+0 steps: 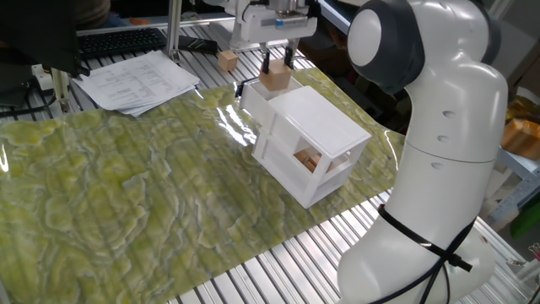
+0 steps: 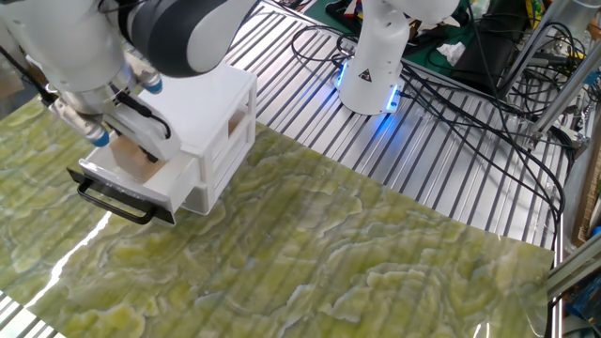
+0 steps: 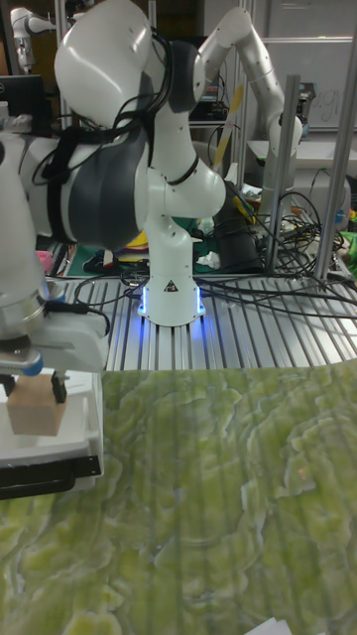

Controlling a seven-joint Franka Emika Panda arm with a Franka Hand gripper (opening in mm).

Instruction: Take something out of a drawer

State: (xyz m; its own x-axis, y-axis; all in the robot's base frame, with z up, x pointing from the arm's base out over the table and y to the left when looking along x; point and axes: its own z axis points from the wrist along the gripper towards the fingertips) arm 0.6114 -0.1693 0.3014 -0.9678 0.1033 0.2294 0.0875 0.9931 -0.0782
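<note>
My gripper [image 1: 276, 67] is shut on the small tan wooden cube [image 1: 274, 80] and holds it just above the open upper drawer [image 1: 253, 95] of the white cabinet [image 1: 312, 135]. In the other fixed view the cube [image 2: 141, 160] hangs over the pulled-out drawer [image 2: 141, 192], which has a black handle [image 2: 117, 202]. The tall fixed view shows the cube [image 3: 34, 411] between the fingers, clear of the drawer [image 3: 59, 451] below it.
Another tan block [image 1: 306, 159] shows inside the cabinet's upper opening. A loose wooden cube [image 1: 226, 59], papers [image 1: 135, 80] and a keyboard [image 1: 118, 40] lie beyond the green mat [image 1: 152, 194]. A second robot base [image 2: 371, 70] and cables [image 2: 470, 84] stand behind.
</note>
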